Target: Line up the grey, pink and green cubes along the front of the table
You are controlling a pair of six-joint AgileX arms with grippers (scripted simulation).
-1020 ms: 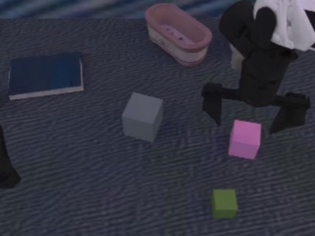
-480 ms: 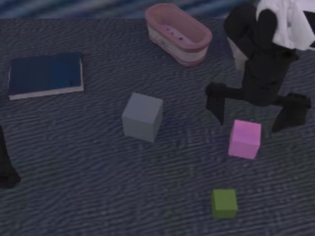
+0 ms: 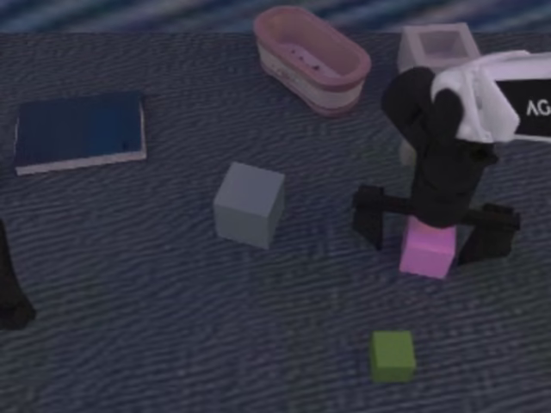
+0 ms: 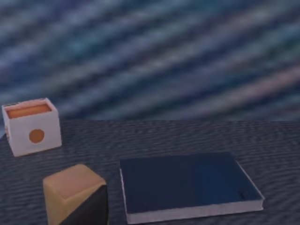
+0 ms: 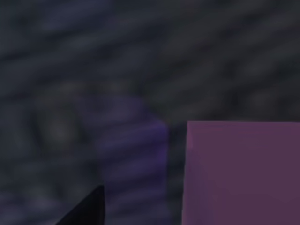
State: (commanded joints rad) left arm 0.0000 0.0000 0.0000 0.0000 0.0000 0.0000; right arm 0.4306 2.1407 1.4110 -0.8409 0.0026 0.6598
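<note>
The pink cube [image 3: 425, 252] sits on the table [image 3: 155, 335] at the right. My right gripper [image 3: 430, 234] hangs open over it, one dark finger on each side, and neither finger touches the cube. In the right wrist view the pink cube [image 5: 243, 173] fills one corner and one fingertip [image 5: 86, 208] shows apart from it. The grey cube [image 3: 250, 205] stands near the middle. Near the front edge, at the right, rests the green cube [image 3: 393, 355]. My left arm [image 3: 10, 292] is parked at the left edge.
A pink oval tub [image 3: 312, 58] and a pale mauve square box [image 3: 437, 47] stand at the back. A blue book [image 3: 80, 131] lies at the back left. The left wrist view shows the book [image 4: 187, 185], a white box [image 4: 32, 126] and a tan block [image 4: 75, 194].
My right gripper has moved toward the front and come down around the pink cube. The mauve box behind the arm is now uncovered. The cubes have not moved.
</note>
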